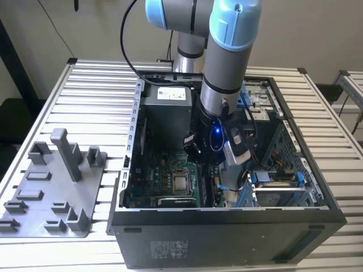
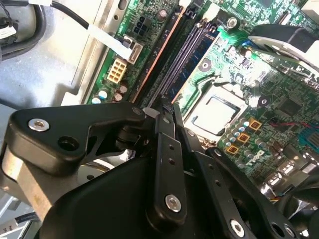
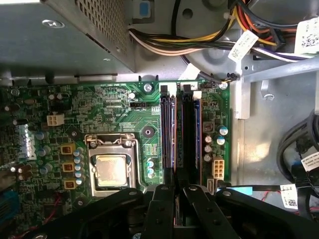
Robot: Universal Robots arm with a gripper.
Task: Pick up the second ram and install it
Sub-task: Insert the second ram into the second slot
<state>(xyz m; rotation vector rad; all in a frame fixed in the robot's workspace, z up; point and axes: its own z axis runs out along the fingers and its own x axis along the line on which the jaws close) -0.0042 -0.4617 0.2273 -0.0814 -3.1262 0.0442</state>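
My gripper [image 2: 167,107] [image 3: 179,188] is down inside the open computer case [image 1: 227,238], over the black memory slots [image 3: 168,129] beside the processor socket [image 3: 110,169] [image 2: 214,112]. Its two black fingers [image 3: 162,209] stand close together. A thin dark stick seen edge-on, the second ram [image 3: 179,169], runs between them along the slots, and most of it is hidden. Another stick with a copper-coloured edge [image 2: 154,55] stands in the slot nearest the white power connector [image 2: 117,69]. In the exterior view the arm's wrist [image 1: 218,136] reaches down over the green motherboard [image 1: 164,181].
A grey power supply [image 1: 167,105] [image 3: 65,35] sits at the case's back. Bundled cables [image 3: 199,42] hang beside the slots, and a drive cage [image 1: 278,187] fills the exterior view's right of the case. A grey holder fixture [image 1: 57,187] lies on the slatted table at the exterior view's left.
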